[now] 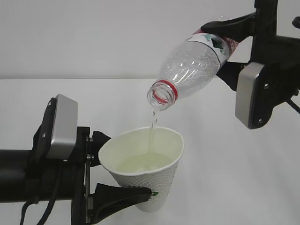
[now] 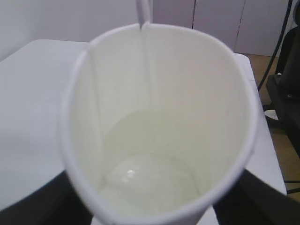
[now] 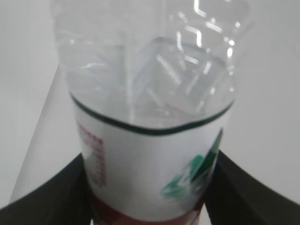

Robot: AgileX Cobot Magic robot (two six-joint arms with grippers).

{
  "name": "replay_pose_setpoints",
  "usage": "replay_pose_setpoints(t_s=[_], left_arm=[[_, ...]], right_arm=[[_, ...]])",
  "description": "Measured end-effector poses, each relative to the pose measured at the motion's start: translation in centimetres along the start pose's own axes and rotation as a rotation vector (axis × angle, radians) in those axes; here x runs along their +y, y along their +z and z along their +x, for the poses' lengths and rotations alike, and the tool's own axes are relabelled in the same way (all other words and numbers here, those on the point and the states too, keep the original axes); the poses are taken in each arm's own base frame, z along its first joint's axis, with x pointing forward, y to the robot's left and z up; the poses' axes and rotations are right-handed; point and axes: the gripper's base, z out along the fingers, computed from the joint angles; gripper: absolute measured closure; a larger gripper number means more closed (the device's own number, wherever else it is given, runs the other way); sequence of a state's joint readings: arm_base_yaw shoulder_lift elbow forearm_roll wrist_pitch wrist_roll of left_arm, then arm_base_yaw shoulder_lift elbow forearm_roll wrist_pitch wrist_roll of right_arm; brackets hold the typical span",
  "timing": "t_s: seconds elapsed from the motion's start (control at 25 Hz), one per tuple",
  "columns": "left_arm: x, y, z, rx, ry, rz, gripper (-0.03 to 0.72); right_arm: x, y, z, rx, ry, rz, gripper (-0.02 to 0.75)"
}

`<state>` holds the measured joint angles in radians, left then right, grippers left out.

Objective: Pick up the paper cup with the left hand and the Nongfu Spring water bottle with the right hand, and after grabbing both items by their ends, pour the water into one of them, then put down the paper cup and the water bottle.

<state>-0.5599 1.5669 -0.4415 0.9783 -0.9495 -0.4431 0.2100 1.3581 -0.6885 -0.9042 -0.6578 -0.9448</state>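
Right hand [image 1: 220, 47], jaws clamping the tilted Nongfu Spring water bottle [image 1: 192, 70], is pouring water [image 1: 151, 129] into the paper cup [image 1: 145, 173], which the left hand [image 1: 101, 176] jaws are gripping.

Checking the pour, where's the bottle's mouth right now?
In the exterior view, the Nongfu Spring water bottle tilts down from upper right, its mouth just above the paper cup.

bottle [image 1: 194, 65] tilted above cup [image 1: 145, 173], water [image 1: 143, 163] in cup

looking straight down into the paper cup [image 2: 159, 93], pale cream inside, some water [image 2: 150, 180] pooled at the bottom, thin stream dropping over the far rim, dark fingers [image 2: 255, 199] hugging both sides.
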Motion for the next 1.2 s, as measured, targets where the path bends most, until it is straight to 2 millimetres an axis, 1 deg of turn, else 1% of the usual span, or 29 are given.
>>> replay_pose_setpoints(t_s=[1.2], left_arm=[[0.0,0.0,0.0,0.0,0.007,0.0,0.177]], right_arm=[[-0.01,0.0,0.01,0.001,-0.008,0.001,0.258]])
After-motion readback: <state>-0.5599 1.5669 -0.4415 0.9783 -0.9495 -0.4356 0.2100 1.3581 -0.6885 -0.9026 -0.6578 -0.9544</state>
